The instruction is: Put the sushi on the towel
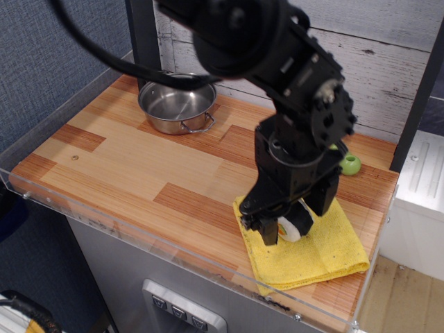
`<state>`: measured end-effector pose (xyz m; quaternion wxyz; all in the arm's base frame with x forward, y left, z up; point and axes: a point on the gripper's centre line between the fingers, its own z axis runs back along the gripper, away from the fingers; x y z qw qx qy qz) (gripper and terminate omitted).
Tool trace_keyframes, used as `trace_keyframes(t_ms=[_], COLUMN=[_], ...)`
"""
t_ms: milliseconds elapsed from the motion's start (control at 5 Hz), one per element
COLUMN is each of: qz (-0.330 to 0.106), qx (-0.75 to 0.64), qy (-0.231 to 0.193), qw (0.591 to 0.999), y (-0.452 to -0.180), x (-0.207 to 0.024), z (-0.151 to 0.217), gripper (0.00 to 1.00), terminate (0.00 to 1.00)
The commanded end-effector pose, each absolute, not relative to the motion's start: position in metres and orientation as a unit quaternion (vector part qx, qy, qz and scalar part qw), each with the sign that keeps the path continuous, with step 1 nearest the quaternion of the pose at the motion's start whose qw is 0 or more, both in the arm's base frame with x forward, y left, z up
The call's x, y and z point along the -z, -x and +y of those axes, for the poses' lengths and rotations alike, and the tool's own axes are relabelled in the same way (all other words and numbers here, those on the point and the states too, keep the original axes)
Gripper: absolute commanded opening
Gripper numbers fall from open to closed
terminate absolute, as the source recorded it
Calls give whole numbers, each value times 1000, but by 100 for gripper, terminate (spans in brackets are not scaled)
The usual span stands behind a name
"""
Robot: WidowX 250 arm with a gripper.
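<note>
The sushi (295, 225), a small roll with a white face and black band, lies on the yellow towel (326, 253) at the table's front right. My gripper (295, 216) hangs right over it, jaws spread, one dark finger (269, 232) at the roll's left and the other at its upper right. The roll seems to rest on the cloth rather than being squeezed. The arm hides the towel's back part.
A steel pot (177, 104) stands at the back left of the wooden table (125, 159). A green rounded object (350, 164) lies behind the arm at the right. A clear plastic rim (139, 239) runs along the table's front edge.
</note>
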<state>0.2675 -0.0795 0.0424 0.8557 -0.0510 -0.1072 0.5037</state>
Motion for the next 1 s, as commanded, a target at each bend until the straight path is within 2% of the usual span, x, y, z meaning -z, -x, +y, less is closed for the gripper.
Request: trace_keyframes(t_ms=[0, 200, 600, 800], qz=[-137, -111, -111, -111], qx=[-502, -491, -491, -491], qy=[138, 177, 177, 177], qw=[843, 846, 846, 846], y=[-242, -235, -235, -235], x=[-108, -122, -122, -122], z=[-62, -58, -58, -58], gripper=[100, 100, 100, 100], terminate=[0, 0, 0, 100])
